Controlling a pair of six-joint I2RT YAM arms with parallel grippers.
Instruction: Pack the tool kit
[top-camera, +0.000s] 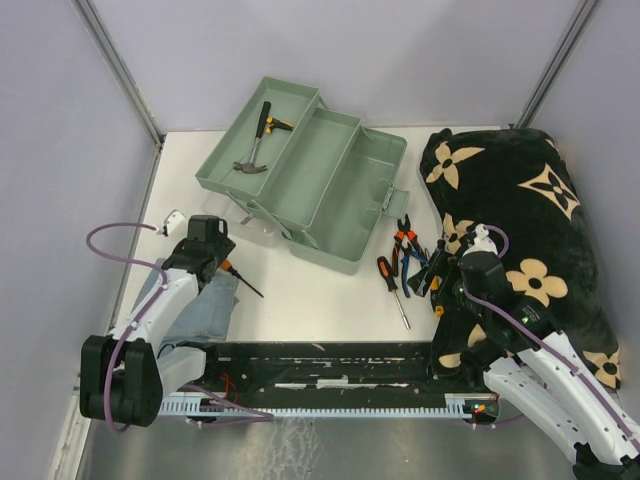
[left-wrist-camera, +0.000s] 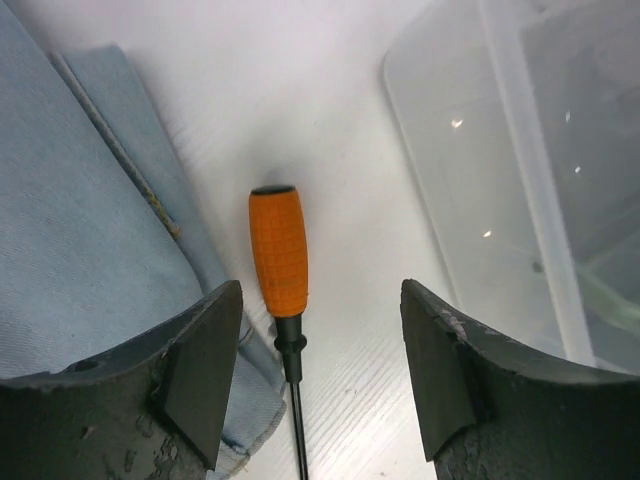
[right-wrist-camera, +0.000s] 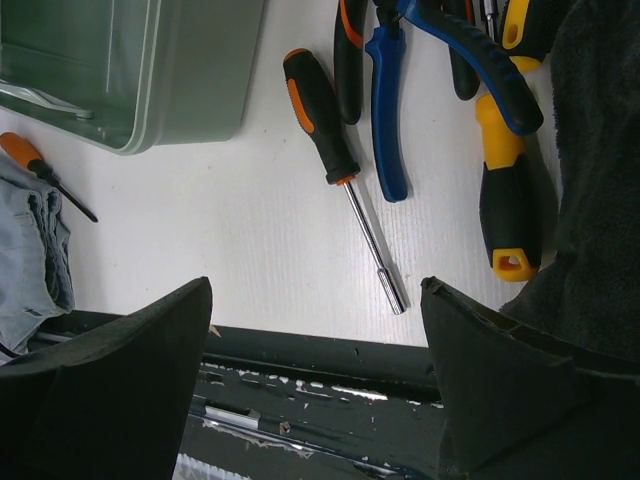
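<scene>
Hovering low off the near-left corner of the toolbox (top-camera: 325, 248), the left gripper (left-wrist-camera: 318, 330) has its fingers apart and clamped on nothing. The small orange screwdriver (left-wrist-camera: 279, 250) lies flat on the table (top-camera: 300, 315) between them, touching neither pad. Picking it up looks like the step in hand.

To do it well, I would take the fat orange handle, not the thin shaft that runs back under the wrist. Lower until both pads flank the grip, then close squarely across it. The folded grey-blue cloth (left-wrist-camera: 90, 250) lies just beside the handle on the side away from the toolbox. Its corner reaches under the finger there, so that pad could pinch fabric along with the tool. What seems to be a translucent lid (left-wrist-camera: 500, 180) lies on the toolbox side, apart from the other finger.

Off the near-right corner of the toolbox, the right gripper (right-wrist-camera: 315, 300) is spread wide and empty. Under it lie an orange-and-black driver (right-wrist-camera: 320, 115), blue-handled pliers (right-wrist-camera: 385, 110) and a yellow-and-black handled tool (right-wrist-camera: 505, 180). They are crowded between the toolbox and the black blanket (top-camera: 530, 230).

Farther off, the toolbox stands open with its trays folded out. Only the hammer (top-camera: 257, 145) and a small yellow-and-black tool are seen inside, in the far-left tray. Most tools are outside it, so the packing seems barely begun.
</scene>
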